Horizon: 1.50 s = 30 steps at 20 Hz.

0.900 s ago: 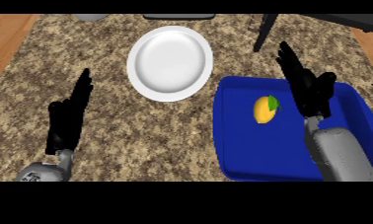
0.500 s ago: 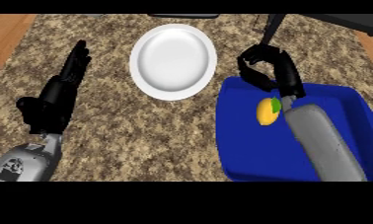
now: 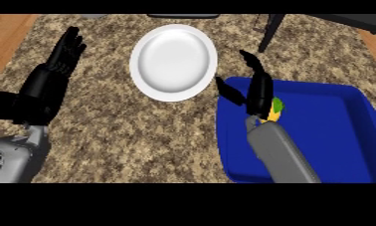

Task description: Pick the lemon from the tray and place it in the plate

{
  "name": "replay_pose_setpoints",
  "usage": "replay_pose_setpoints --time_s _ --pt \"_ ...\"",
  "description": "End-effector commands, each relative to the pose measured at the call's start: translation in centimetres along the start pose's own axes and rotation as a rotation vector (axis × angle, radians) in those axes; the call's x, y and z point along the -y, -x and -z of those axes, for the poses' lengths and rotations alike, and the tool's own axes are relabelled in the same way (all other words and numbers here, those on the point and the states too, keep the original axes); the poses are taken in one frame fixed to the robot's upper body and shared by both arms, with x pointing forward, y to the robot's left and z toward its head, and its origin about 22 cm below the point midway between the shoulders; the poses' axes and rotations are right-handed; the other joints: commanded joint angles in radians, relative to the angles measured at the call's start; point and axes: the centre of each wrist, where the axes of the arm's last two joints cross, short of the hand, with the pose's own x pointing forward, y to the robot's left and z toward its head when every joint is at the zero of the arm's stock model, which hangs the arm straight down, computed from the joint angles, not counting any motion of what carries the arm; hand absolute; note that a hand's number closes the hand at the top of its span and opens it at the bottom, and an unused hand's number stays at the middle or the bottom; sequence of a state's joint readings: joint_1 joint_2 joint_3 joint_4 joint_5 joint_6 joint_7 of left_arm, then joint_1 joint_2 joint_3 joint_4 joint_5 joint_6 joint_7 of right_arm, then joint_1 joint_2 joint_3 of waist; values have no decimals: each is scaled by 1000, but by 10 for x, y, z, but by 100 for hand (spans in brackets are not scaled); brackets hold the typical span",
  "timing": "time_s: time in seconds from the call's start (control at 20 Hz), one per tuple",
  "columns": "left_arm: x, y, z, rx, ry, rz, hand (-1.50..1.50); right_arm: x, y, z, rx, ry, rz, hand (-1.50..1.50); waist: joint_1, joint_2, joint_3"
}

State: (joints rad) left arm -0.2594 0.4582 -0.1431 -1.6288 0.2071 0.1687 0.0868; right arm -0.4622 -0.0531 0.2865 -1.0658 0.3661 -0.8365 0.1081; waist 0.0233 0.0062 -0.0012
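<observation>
A yellow lemon (image 3: 275, 111) with a green tip lies in the blue tray (image 3: 330, 120) at the right, mostly hidden behind my right hand (image 3: 257, 93). That hand hovers over the tray's left part, right at the lemon, fingers bent and thumb spread toward the plate. The white plate (image 3: 174, 61) sits on the speckled counter, up and left of the tray, with nothing on it. My left hand (image 3: 55, 75) stays open at the left edge, fingers up, resting.
The speckled stone counter (image 3: 132, 140) spans the view. A dark slanted bar (image 3: 269, 31) stands behind the tray near the top right. Wooden floor (image 3: 15, 31) shows past the counter's left edge.
My right hand has come down and to the left over the tray, covering most of the lemon. The left hand has shifted slightly and stays raised and open.
</observation>
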Motion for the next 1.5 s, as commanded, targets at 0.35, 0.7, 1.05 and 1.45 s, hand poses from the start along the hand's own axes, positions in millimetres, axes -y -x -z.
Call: replay_pose_setpoints --time_s 0.35,0.7,1.05,1.45 --pt "-20 8 -2 -30 -6 0 0 -4 -37 11 65 115 -183 -150 -48 -21 -3" --pt "-25 7 1 -23 -23 7 0 8 -45 47 -298 -122 -552 -150 -60 -30 -7" --pt "-18 6 -2 -36 -14 -7 0 -2 -93 41 -565 -381 -739 -150 -47 -23 -1" --pt "-20 5 -2 1 -6 -7 0 11 -106 39 -687 -383 -805 -150 -31 -12 0"
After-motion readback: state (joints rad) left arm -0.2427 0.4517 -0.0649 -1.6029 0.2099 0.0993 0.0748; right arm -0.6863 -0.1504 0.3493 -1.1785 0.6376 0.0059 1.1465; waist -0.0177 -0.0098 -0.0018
